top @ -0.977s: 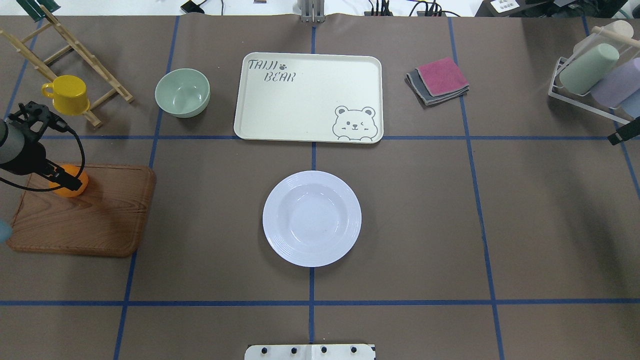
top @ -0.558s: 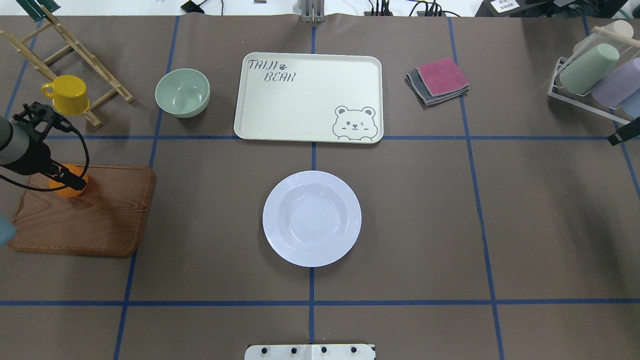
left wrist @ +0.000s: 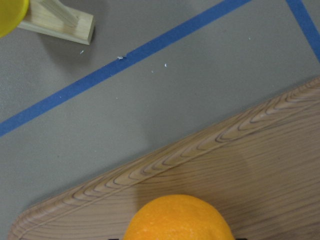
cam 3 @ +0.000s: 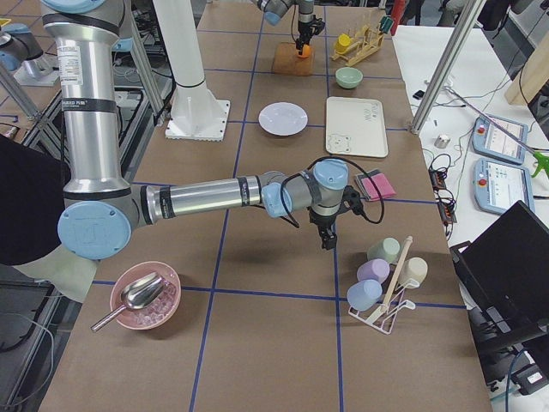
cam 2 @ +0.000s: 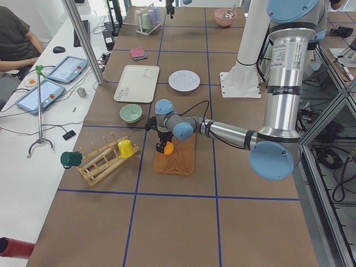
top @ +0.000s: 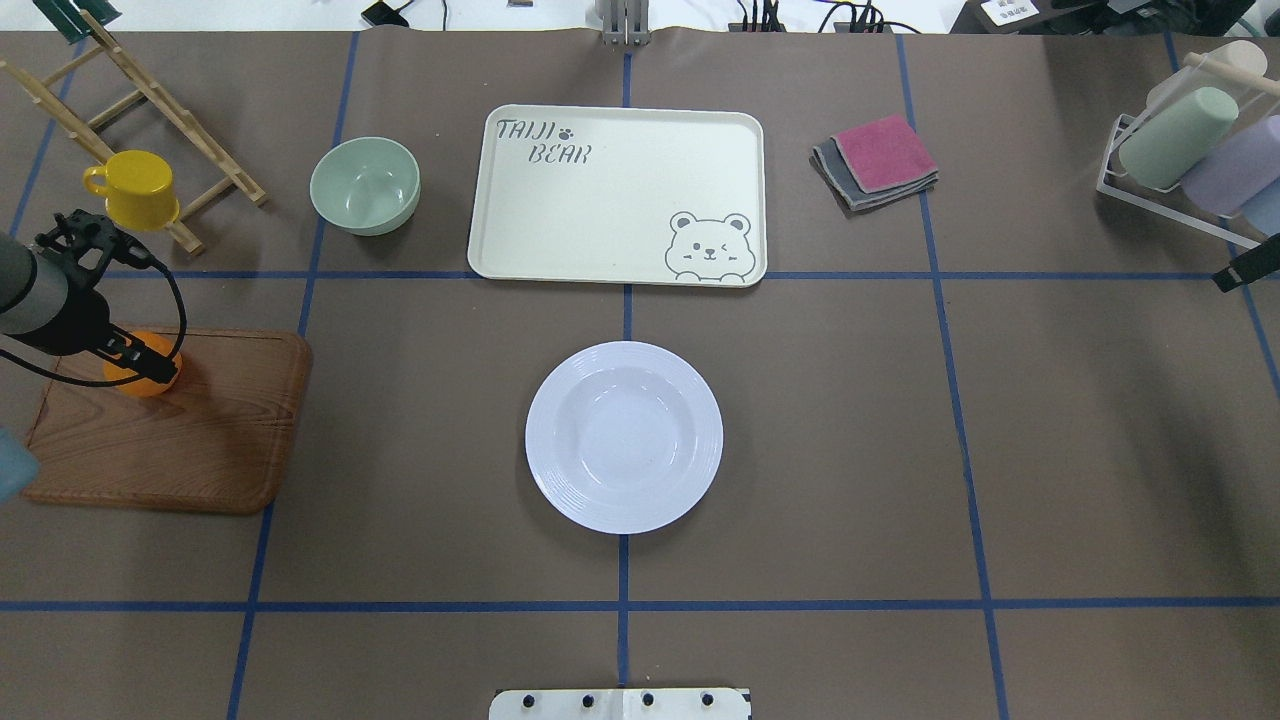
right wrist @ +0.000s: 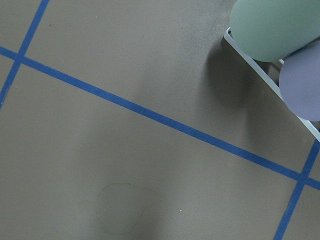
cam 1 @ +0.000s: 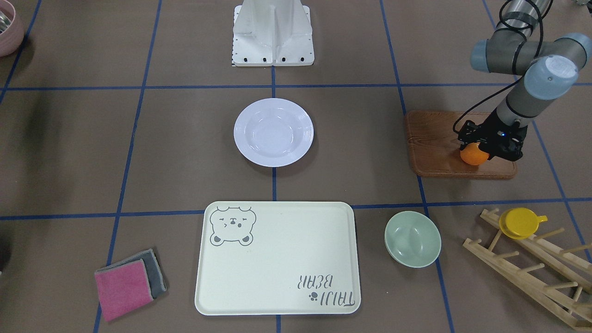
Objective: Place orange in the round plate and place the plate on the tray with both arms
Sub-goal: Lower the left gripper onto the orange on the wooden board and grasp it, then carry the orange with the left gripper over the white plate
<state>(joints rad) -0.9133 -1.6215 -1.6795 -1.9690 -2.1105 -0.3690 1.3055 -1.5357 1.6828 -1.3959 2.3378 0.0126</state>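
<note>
The left gripper (cam 1: 476,150) is down over the wooden board (cam 1: 434,143), jaws closing on the orange (cam 1: 472,156) near the board's edge. The round plate (cam 1: 273,132) sits mid-table, apart from the tray (cam 1: 277,259). The right gripper (cam 3: 327,238) hangs beside the cup rack (cam 3: 386,292), and I cannot tell how its jaws stand.

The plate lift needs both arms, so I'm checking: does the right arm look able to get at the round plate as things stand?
Probably yes. The right gripper hangs over bare table near the cup rack, and nothing stands between it and the round plate, whose rim is free all round.
</note>
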